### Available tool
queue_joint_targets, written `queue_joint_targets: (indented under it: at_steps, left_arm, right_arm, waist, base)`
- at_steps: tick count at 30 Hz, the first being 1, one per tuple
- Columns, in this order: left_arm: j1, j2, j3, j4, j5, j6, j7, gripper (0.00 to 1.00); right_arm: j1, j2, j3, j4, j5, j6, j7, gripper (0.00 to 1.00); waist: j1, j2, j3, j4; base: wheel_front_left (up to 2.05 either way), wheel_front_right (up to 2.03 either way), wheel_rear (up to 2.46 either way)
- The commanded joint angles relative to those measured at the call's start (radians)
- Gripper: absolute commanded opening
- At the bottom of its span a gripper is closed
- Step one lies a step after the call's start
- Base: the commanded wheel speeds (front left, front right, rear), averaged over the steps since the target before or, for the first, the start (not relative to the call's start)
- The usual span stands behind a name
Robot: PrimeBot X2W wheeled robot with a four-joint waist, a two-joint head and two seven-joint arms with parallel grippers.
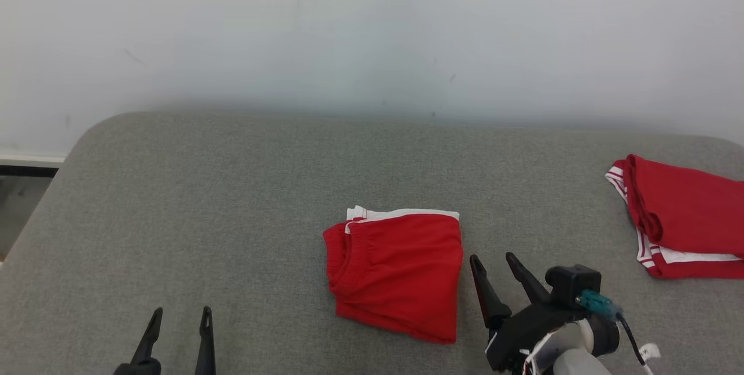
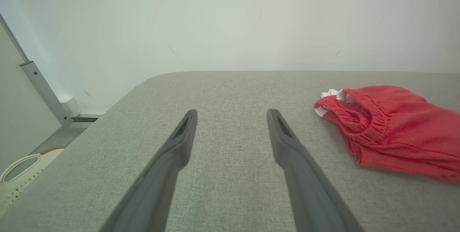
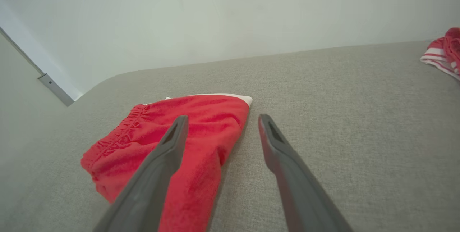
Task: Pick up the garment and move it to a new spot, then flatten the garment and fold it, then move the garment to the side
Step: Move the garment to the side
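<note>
Two hands stand spread and empty: left hand, right hand. The right hand is just beside the folded red shorts on the grey worktop.

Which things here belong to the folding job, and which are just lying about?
Job: folded red shorts with white trim; open right gripper beside them; open left gripper.
Lying about: red white-striped garment at far right; cream perforated basket.
</note>
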Motion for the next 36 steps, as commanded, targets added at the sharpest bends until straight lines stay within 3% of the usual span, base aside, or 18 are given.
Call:
queue_joint_targets:
  at_steps: [1,11,21,22,23,24,31,36]
  left_arm:
    - [-0.016,-0.004,-0.002,0.005,0.000,-0.002,-0.004,1.00]
    - [-0.086,-0.023,-0.048,0.048,0.006,-0.036,-0.009,1.00]
    - [-0.128,-0.035,-0.055,0.088,0.001,-0.051,-0.022,1.00]
    - [-0.132,-0.035,-0.056,0.092,0.001,-0.053,-0.023,1.00]
    - [-0.133,-0.035,-0.056,0.096,0.000,-0.054,-0.024,1.00]
    - [-0.132,-0.035,-0.055,0.100,0.000,-0.055,-0.025,1.00]
    - [-0.113,-0.026,-0.033,0.103,-0.011,-0.042,-0.029,1.00]
    - [-0.105,-0.022,-0.019,0.099,-0.015,-0.045,-0.031,1.00]
  right_arm:
    - [-0.038,-0.001,0.010,0.048,0.034,0.001,-0.001,1.00]
    - [-0.242,0.000,0.100,0.452,0.192,0.001,0.002,1.00]
    - [-0.288,0.000,0.206,0.557,0.397,0.001,0.038,1.00]
    - [-0.287,0.000,0.222,0.555,0.420,0.001,0.037,0.83]
    - [-0.289,0.000,0.238,0.552,0.438,0.001,0.026,0.14]
    - [-0.291,0.000,0.258,0.550,0.449,0.001,0.016,0.00]
    - [-0.347,-0.003,0.371,0.571,0.408,0.001,-0.077,0.00]
    - [-0.399,-0.081,0.418,0.548,0.345,0.001,-0.100,0.00]
  waist:
    - [0.0000,-0.0001,0.006,0.021]
    - [0.0000,-0.0001,0.034,0.107]
    - [0.0000,-0.0001,0.052,0.131]
    - [0.0000,-0.0001,0.052,0.132]
    - [0.0000,-0.0001,0.051,0.132]
    - [0.0000,-0.0001,0.050,0.132]
    - [0.0000,-0.0001,0.047,0.093]
    - [0.0000,-0.0001,0.051,0.043]
  base:
    - [0.00,0.00,0.00]
    - [0.00,0.00,0.00]
    - [0.00,0.00,0.00]
    - [0.00,0.00,0.00]
    - [0.00,0.00,0.00]
    - [0.00,0.00,0.00]
    - [0.00,0.00,0.00]
    - [0.00,0.00,0.00]
